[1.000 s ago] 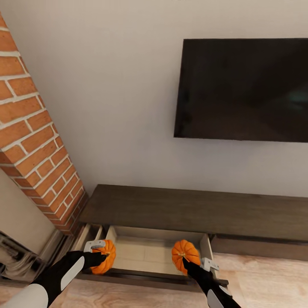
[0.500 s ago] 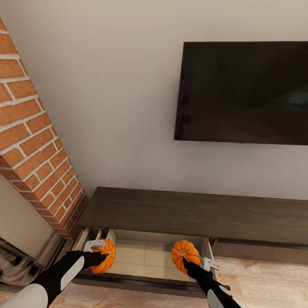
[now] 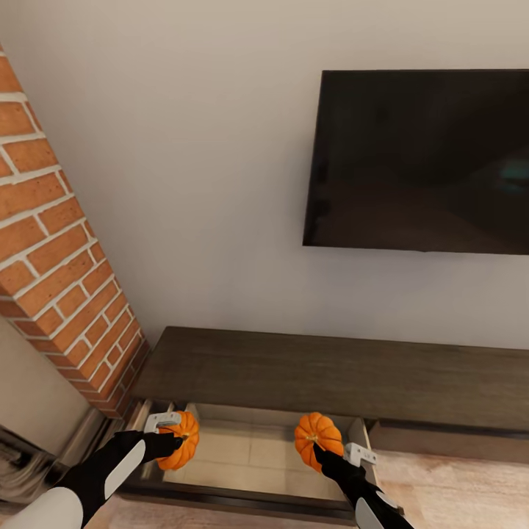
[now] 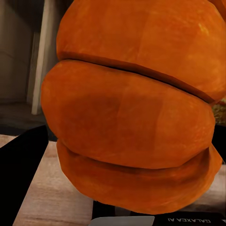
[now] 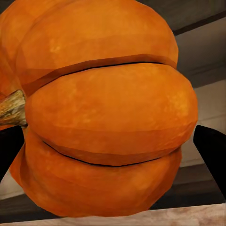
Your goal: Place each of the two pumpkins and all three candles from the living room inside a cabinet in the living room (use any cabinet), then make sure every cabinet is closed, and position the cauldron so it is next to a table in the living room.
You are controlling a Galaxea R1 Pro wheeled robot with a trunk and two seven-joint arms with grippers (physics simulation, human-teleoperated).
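Pumpkins (image 3: 178, 439) (image 3: 317, 437), one clamped in each gripper (image 3: 170, 439) (image 3: 320, 450), are hanging directly above the cabinet's (image 3: 330, 371) open drawer (image 3: 253, 452).

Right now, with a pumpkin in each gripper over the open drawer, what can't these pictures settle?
- Left gripper: one fingertip hidden behind its pumpkin, head view.
- Right gripper: one fingertip hidden under its pumpkin, head view.
- Drawer: wrist views blocked by pumpkins; near floor cut off by its front panel.
- Cabinet: right end cut by the frame edge.
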